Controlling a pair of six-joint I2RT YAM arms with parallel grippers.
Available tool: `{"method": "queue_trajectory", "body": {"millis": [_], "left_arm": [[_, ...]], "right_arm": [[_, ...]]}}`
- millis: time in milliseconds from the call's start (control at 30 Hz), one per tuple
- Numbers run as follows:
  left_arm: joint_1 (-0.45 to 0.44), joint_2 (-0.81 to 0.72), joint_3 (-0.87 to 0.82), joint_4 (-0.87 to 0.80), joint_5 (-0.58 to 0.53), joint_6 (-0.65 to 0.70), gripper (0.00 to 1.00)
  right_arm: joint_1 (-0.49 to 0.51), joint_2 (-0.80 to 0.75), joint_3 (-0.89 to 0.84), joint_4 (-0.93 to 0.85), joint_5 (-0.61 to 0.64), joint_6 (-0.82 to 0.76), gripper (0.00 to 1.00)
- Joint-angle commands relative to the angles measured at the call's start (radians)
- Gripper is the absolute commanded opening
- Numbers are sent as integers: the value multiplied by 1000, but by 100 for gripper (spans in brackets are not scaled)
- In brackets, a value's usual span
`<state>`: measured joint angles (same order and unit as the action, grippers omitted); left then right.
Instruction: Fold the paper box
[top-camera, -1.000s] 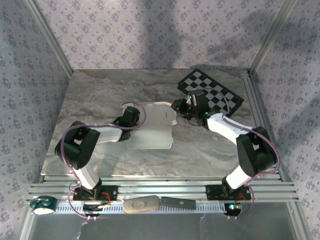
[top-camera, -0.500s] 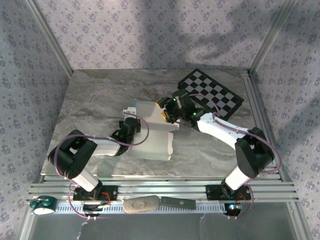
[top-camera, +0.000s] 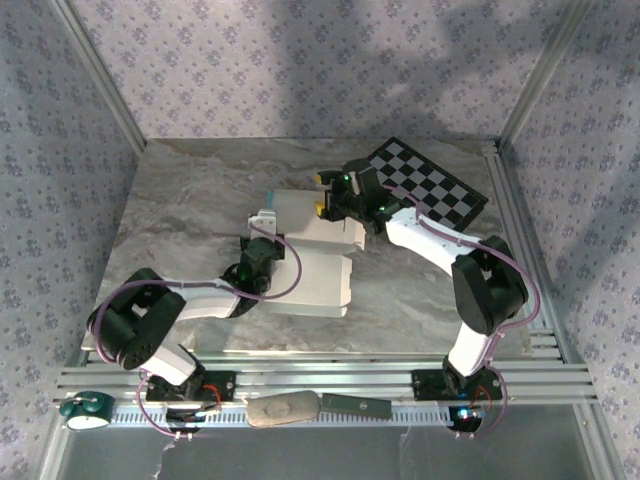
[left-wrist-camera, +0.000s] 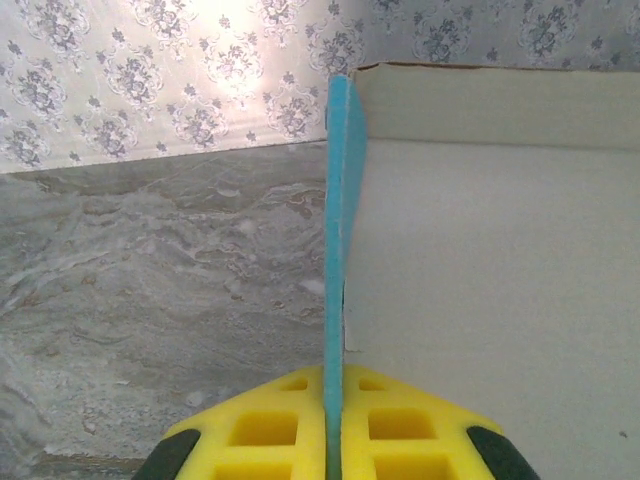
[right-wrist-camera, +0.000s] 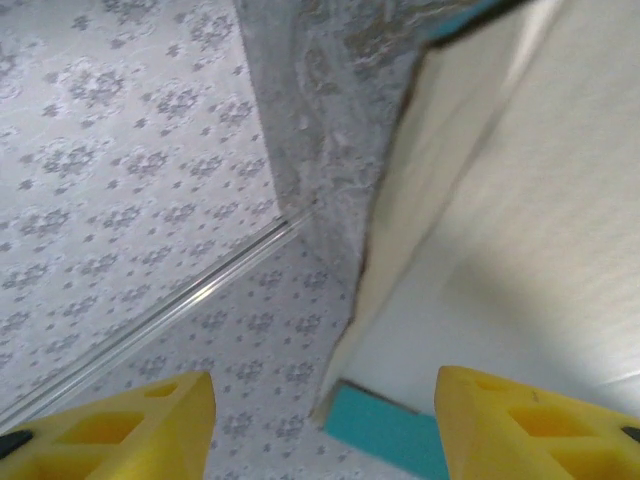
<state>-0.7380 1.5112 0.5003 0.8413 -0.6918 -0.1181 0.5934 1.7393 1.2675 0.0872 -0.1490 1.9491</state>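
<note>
Though thin, rigid white-turquoise paper box (top-camera: 320, 285)

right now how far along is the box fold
Early stage. Done: one flap of the paper box stands upright, turquoise face showing. In hand: the left gripper is shut on that flap's edge, and the right gripper is open at the sheet's far edge. To do: the sheet's far panel is lifted off the table, white side up; no closed box yet.
</note>
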Motion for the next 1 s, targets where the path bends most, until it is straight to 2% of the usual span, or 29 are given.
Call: {"method": "queue_trajectory", "body": {"millis": [0,200,400,600,700,800,867,967], "left_arm": [[-16,-28,23,36,-27,36,0],[-37,-41,42,25,-60,66,0],[-53,-43,52,18,-91,94,0],[-56,-42,50,30,-104,99,0],[-55,-41,52,34,-107,102,0],[-55,-40,52,36,-105,107,0],[-55,-41,58,23,-97,112,0],[-47,-49,69,-24,-58,105,19]], "right_arm": [[1,-15,23,-43,20,37,60],[0,9,27,-74,2,90,55],[-7,28,42,-78,0,114,42],[-15,64,55,-62,-22,126,34],[-17,85,67,-46,-35,119,21],[-21,94,73,-34,-48,96,0],[-18,82,67,-36,-41,73,0],[-6,36,43,-79,12,40,0]]}}
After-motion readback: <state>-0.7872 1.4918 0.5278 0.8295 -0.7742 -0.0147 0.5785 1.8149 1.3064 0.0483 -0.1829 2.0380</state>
